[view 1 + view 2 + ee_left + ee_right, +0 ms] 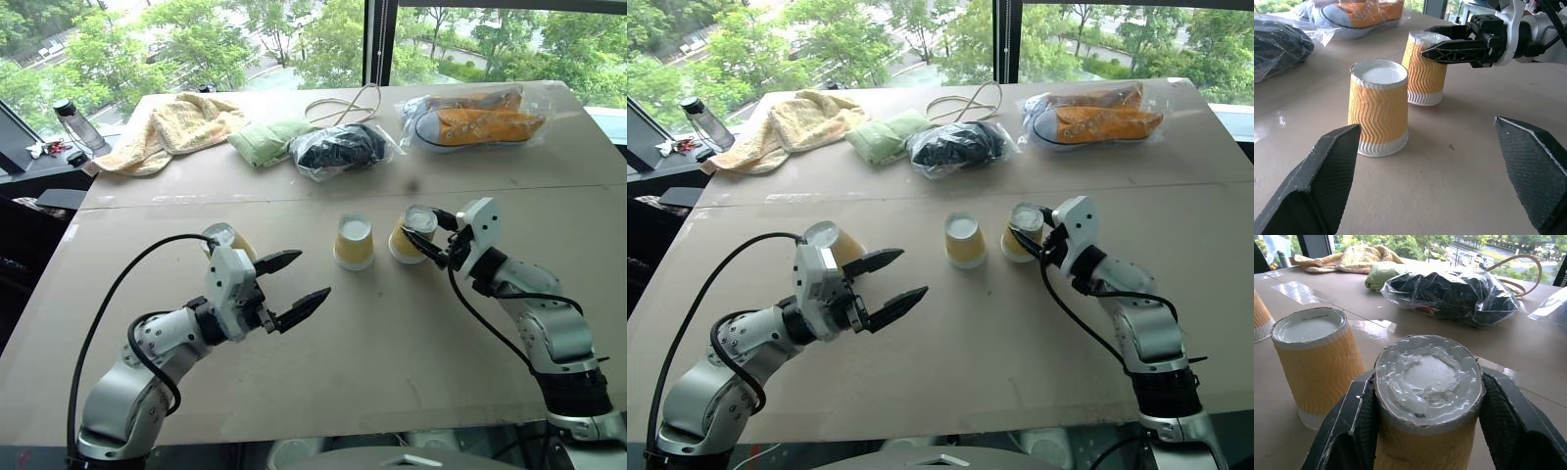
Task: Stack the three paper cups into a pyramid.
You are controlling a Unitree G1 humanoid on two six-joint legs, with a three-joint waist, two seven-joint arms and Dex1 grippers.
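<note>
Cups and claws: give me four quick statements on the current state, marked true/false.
1. The right claw is shut on a cup. True.
2. The left claw holds a cup. False: it is open and holds nothing.
3. All three cups stand upside down, white bases up. True: middle cup, left cup.
4. One cup is already stacked atop the others. False: all three are on the table.

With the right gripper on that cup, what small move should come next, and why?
Probably slide the gripped cup closer to the middle cup. The right gripper is shut on it, both cups stand upside down with a gap between them, and a pyramid's base needs them side by side. The left gripper hangs open.
</note>
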